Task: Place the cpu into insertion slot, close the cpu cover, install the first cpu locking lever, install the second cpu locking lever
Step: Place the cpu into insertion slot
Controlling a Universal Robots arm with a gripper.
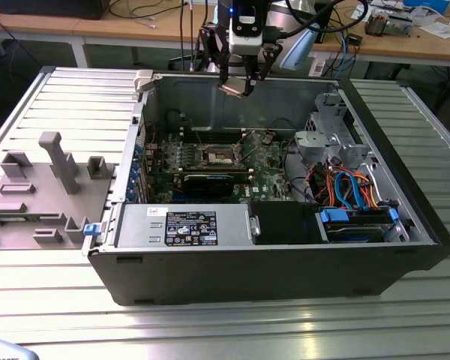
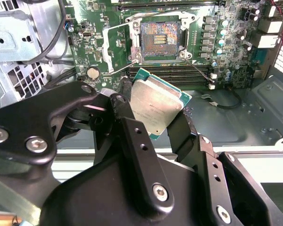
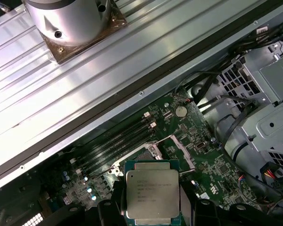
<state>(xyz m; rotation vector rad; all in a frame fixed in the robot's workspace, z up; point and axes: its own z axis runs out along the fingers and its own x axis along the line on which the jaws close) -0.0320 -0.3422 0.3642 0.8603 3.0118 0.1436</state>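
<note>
In the second wrist view the gripper (image 2: 153, 115) has its two black fingers (image 2: 132, 136) clamped on opposite edges of one cpu (image 2: 155, 106). The chip is tilted, its silver-grey top facing the camera and a green rim showing around it. In the first wrist view the same gripper (image 3: 153, 213) holds the cpu (image 3: 152, 195) with one finger on each side.

In the exterior view the gripper (image 1: 236, 86) hangs with the cpu (image 1: 234, 90) above the far wall of the open case (image 1: 285, 277), well apart from the board (image 1: 266, 161) on the case floor.

There is one slot (image 2: 159, 40), near the middle of the board (image 2: 233, 70), with its contact field exposed. Its one cover (image 2: 117, 47) stands swung up along one side of the slot. One thin lever (image 2: 199, 71) angles out from a corner of the slot. One coin battery (image 2: 93, 73) sits on the board near the cover.

In the exterior view the slot (image 1: 221, 155) lies below and nearer than the gripper. One power supply (image 1: 187, 225) runs along the near edge of the case. One drive cage (image 1: 322, 139) with blue and orange cables (image 1: 349, 187) fills the side at the exterior view's right.

The case rests on a ribbed metal table (image 1: 210, 330), and one grey fixture (image 1: 45, 195) lies on the table at the exterior view's left.
</note>
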